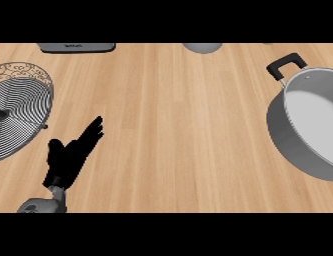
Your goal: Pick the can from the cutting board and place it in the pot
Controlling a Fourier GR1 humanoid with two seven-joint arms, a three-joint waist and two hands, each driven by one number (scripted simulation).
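At the tabletop's left edge stands a wire rack, clear of the work. Just beside it the left hand rests with fingers straight, holding nothing. The pot waits open-mouthed at the right edge, ready to receive. Neither can nor cutting board shows; the right hand is unseen.

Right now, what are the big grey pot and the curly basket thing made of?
The big grey round pot looks like brushed metal: dull silvery walls, pale inside, black handle. The curly wire basket looks like thin metal wire, bent in rings and scrolls. The counter looks like pale wood, with grain lines.
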